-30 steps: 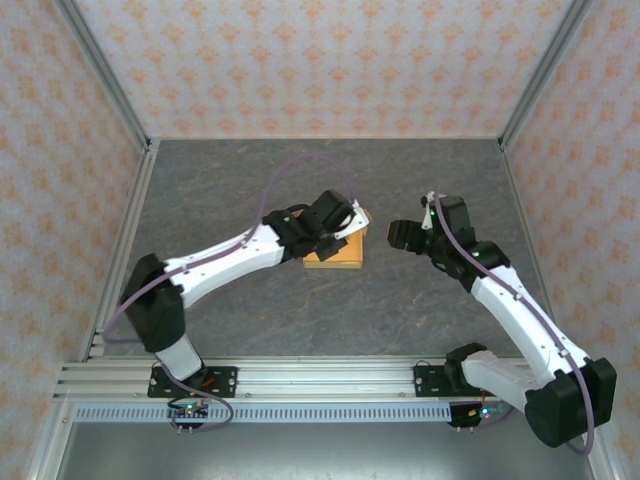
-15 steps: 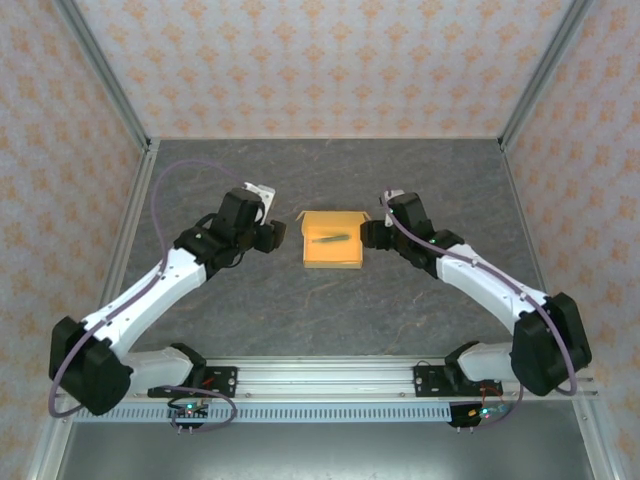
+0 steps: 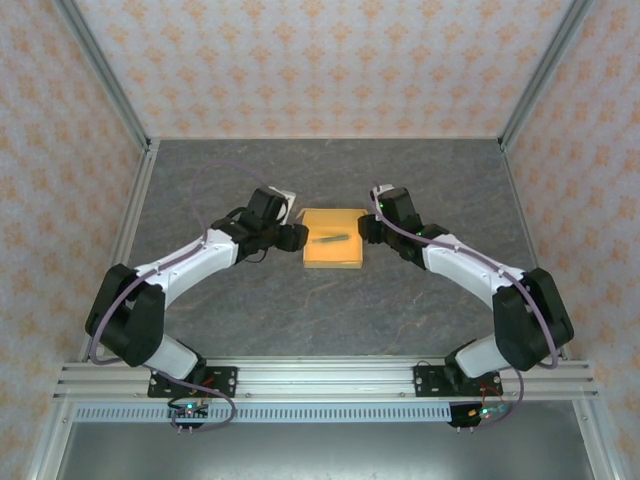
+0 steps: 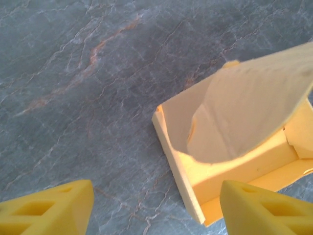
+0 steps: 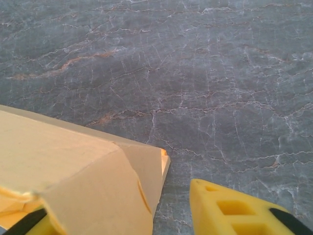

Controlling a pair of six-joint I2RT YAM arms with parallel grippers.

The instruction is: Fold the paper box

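Roughly in the middle of the grey table (image 3: 330,320) lies the box (image 3: 333,252), a small orange-yellow rectangle of card, flat on the surface between the two arms. At its left edge, just beside it and low over the table, sits the left gripper (image 3: 293,238). Seen from that wrist, its yellow fingers (image 4: 49,208) stand wide apart, released, with only the box's near corner reaching into the gap and neither finger touching card. That same view shows the box open on this side, its inner walls bright yellow, and a pale flap curling up and over the opening. At the box's right edge is the right gripper (image 3: 367,230). Seen from its wrist, a loose flap with a creased, folded-over end lies between the fingers. One finger (image 5: 234,213) stands clear of the card with bare table showing between them. The other is mostly hidden under the flap, so the jaws are apart and not clamped on it. Whether the hidden finger touches the card cannot be told.
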